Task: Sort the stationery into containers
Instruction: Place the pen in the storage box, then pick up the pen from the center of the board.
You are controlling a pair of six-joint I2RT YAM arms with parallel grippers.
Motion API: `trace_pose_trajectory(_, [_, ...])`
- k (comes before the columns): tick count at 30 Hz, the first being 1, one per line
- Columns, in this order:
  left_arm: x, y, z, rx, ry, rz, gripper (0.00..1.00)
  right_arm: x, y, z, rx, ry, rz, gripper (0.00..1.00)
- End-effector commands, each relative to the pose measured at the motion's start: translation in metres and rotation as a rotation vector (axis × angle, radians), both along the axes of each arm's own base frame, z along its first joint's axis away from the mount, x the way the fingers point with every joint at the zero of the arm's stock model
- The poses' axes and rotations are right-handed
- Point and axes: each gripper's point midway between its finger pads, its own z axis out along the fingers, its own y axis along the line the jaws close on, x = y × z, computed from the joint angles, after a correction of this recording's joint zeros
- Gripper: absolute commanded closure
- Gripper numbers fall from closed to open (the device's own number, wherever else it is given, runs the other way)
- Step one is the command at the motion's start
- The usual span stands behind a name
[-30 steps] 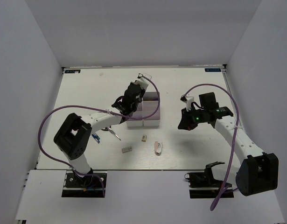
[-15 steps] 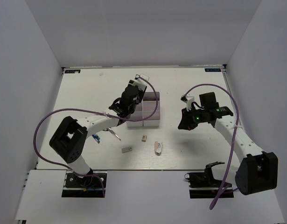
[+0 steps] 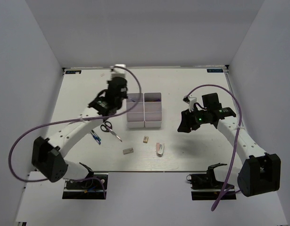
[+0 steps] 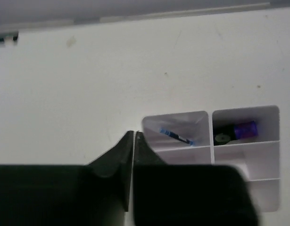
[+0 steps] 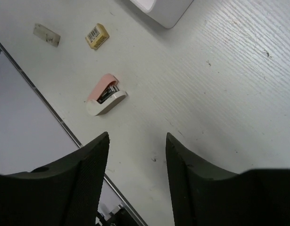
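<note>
The containers (image 3: 145,111) are a block of white square bins at mid-table. In the left wrist view one far bin holds a blue pen (image 4: 175,135) and the bin beside it holds green and purple highlighters (image 4: 235,132). My left gripper (image 3: 117,94) hovers just left of the bins, with its jaws (image 4: 134,134) shut and nothing between them. Scissors (image 3: 110,130), a blue item (image 3: 95,137), a beige eraser (image 3: 145,139), a grey block (image 3: 128,151) and a white-pink stapler (image 3: 160,149) lie on the table. My right gripper (image 3: 184,125) hangs open and holds nothing (image 5: 135,141), up and to the right of the stapler (image 5: 105,96).
The right wrist view shows the eraser (image 5: 97,36), the grey block (image 5: 46,34), a corner of the bins (image 5: 163,9) and the table's near edge (image 5: 64,127). White walls close in the table at the back and on both sides.
My left arm has swung off the bins to their left and rear. The right gripper has gone from shut to open and has barely moved.
</note>
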Motion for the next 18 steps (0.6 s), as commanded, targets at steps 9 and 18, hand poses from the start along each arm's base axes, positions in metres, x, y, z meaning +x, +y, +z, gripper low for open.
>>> trace_pose_trajectory(9, [-0.084, 0.184, -0.140, -0.467, 0.705, 0.672, 0.63, 0.004, -0.002, 0.004, -0.016, -0.014, -0.005, 1.00])
trace_pose_trajectory(18, [-0.075, 0.191, -0.176, -0.457, 0.796, 0.716, 0.77, 0.006, -0.004, 0.002, -0.026, -0.015, -0.015, 0.74])
